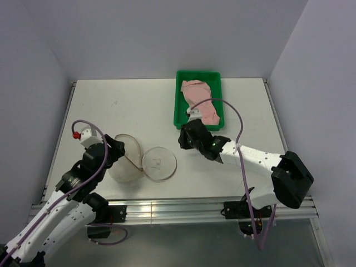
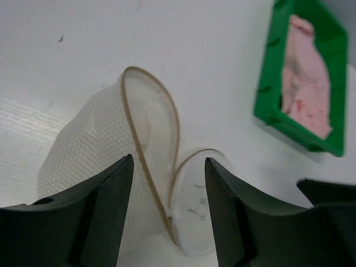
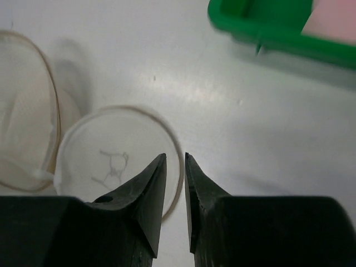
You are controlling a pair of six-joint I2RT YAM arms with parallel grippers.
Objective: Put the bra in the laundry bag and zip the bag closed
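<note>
Top external: the bra (image 1: pixel 201 102) is seen in the green tray (image 1: pixel 178 105) at the bench's far edge, and the laundry bag (image 1: pixel 139 161) lies unzipped by the near edge. Left wrist: the left gripper (image 2: pixel 168 161) is spread wide over the bag, empty. Right wrist: the right gripper (image 3: pixel 176 157) is nearly closed, empty. Pickup is judged not yet begun, so widening and a reach to the tray are called for.

Bra (image 1: pixel 201 101) in tray (image 1: pixel 179 105) behind-right of laundry bag (image 1: pixel 142 161), apparently apart.
</note>
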